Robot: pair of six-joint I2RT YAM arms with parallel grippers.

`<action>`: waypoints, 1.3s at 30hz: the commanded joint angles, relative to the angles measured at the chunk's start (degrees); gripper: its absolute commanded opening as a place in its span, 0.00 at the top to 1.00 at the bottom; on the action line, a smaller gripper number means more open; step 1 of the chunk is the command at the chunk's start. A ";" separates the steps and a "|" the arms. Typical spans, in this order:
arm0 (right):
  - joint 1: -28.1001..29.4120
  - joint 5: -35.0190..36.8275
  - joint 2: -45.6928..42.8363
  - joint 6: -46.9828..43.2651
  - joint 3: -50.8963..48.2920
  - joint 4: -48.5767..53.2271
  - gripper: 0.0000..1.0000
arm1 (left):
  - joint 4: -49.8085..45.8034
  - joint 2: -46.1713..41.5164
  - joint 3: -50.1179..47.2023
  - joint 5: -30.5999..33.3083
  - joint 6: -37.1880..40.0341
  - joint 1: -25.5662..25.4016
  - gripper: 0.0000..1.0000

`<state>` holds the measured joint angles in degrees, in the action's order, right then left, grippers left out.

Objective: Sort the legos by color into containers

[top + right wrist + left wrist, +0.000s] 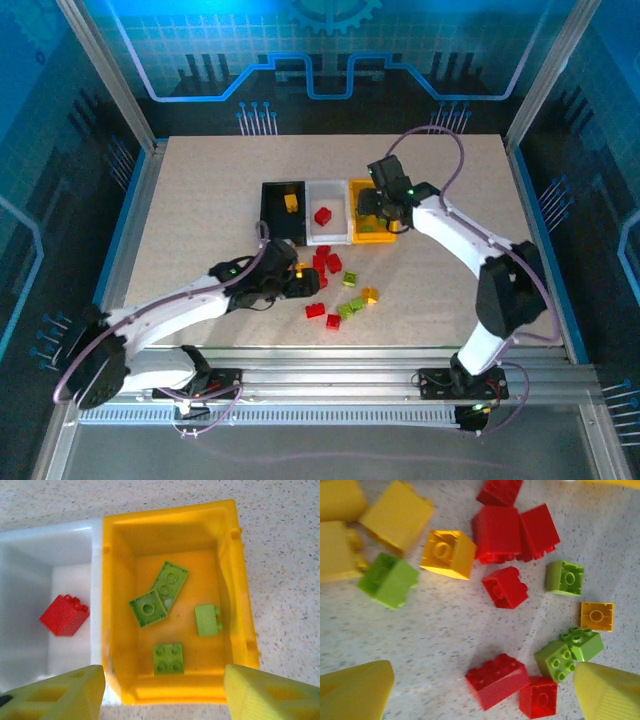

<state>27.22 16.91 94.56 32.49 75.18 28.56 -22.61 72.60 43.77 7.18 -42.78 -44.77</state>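
Observation:
Loose legos [335, 285] in red, green and yellow lie on the table in front of the containers. My left gripper [292, 280] hovers low over them, open; a red brick [496, 680] lies on the table between its fingers [355, 690], untouched, beside a smaller red one [540, 697] and green bricks [555, 660]. My right gripper [162, 697] hangs open and empty over the near end of the yellow bin [227, 555], which holds several green bricks [167, 657]. The white bin [30, 545] holds one red brick [64, 615]. The black bin [272, 225] holds a yellow brick [291, 203].
The three bins stand in a row at mid-table, black left, white [312, 190] middle, yellow [375, 237] right. A metal frame [130, 190] and the table edge bound the beige surface [200, 220]. Yellow bricks [447, 554] and a red cluster [512, 532] lie beyond the left fingers.

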 commanded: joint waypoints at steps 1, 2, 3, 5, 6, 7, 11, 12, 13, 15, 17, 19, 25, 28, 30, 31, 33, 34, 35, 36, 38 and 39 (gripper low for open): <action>1.25 -0.33 -4.12 1.33 -5.03 -2.19 0.35 | 1.45 6.51 4.40 -0.36 1.69 -2.29 0.12; 1.30 -0.44 -5.27 1.42 -6.40 -2.61 0.35 | 1.96 8.24 5.25 0.02 1.34 -2.61 0.14; 1.34 -0.51 -6.50 1.57 -7.68 -2.88 0.35 | 2.76 10.14 6.02 0.33 0.77 -2.87 0.17; 1.34 -0.23 -8.57 1.61 -9.86 -3.13 0.35 | 3.94 13.18 7.14 0.78 -0.29 -3.03 0.23; 1.32 0.13 -9.62 1.55 -10.83 -3.29 0.35 | 4.11 14.80 7.82 1.39 -0.78 -3.08 0.26; 1.21 0.47 -10.56 1.52 -11.78 -3.39 0.35 | 4.26 16.25 8.58 1.67 -0.94 -3.13 0.28; 0.45 0.18 -12.79 1.17 -14.02 -3.75 0.35 | 2.72 21.05 11.47 4.62 -1.50 -3.43 0.36; 0.09 -0.30 -13.12 0.96 -14.38 -4.00 0.35 | 2.49 22.03 12.00 5.29 -1.79 -3.37 0.37; -0.20 -0.79 -13.26 0.91 -14.52 -4.11 0.34 | 2.49 22.89 12.42 5.42 -1.93 -3.39 0.37; -0.73 -1.34 -13.59 0.83 -14.66 -4.03 0.35 | 2.57 24.23 13.11 5.47 -2.21 -3.41 0.37; -1.15 -1.44 -14.00 0.65 -14.95 -4.29 0.35 | 2.29 25.51 13.74 6.18 -2.39 -3.39 0.38; -1.51 -1.85 -14.55 0.47 -15.31 -4.73 0.35 | 1.21 26.73 14.56 7.82 -2.54 -3.39 0.40; -2.53 -2.73 -15.15 -0.23 -15.60 -4.94 0.34 | 1.48 28.84 15.09 9.21 -1.95 -3.30 0.52; -2.96 -3.06 -15.42 -0.23 -15.91 -5.00 0.34 | 1.92 29.14 14.77 8.63 -2.04 -3.30 0.63; -3.06 -3.19 -15.53 -0.17 -16.16 -5.16 0.34 | 2.21 28.81 14.30 8.33 -2.25 -3.37 0.68; -3.05 -3.28 -15.64 -0.21 -16.21 -5.25 0.34 | 2.37 28.45 13.92 8.19 -2.41 -3.39 0.70; -3.14 -3.28 -15.72 0.01 -16.51 -5.24 0.34 | 2.65 27.52 13.03 7.96 -2.56 -3.46 0.74; -3.13 -3.31 -15.77 0.03 -16.61 -5.34 0.34 | 2.79 27.12 12.57 7.81 -2.61 -3.52 0.75; -3.14 -3.44 -15.79 0.11 -16.66 -5.44 0.34 | 2.67 26.52 12.11 7.85 -2.72 -3.64 0.77; -3.14 -3.46 -15.81 0.20 -16.77 -5.44 0.34 | 2.68 25.88 11.60 7.67 -2.85 -3.86 0.78; -3.14 -3.52 -15.80 0.34 -16.98 -5.44 0.34 | 2.20 24.70 10.78 7.49 -2.99 -4.53 0.78; -3.15 -3.50 -15.93 0.43 -17.07 -5.54 0.34 | 1.61 23.87 10.44 7.42 -3.21 -5.02 0.78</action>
<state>24.71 13.98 80.20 32.93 58.85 24.18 -19.20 99.50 55.86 14.76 -45.12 -48.36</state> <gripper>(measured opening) 0.655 0.271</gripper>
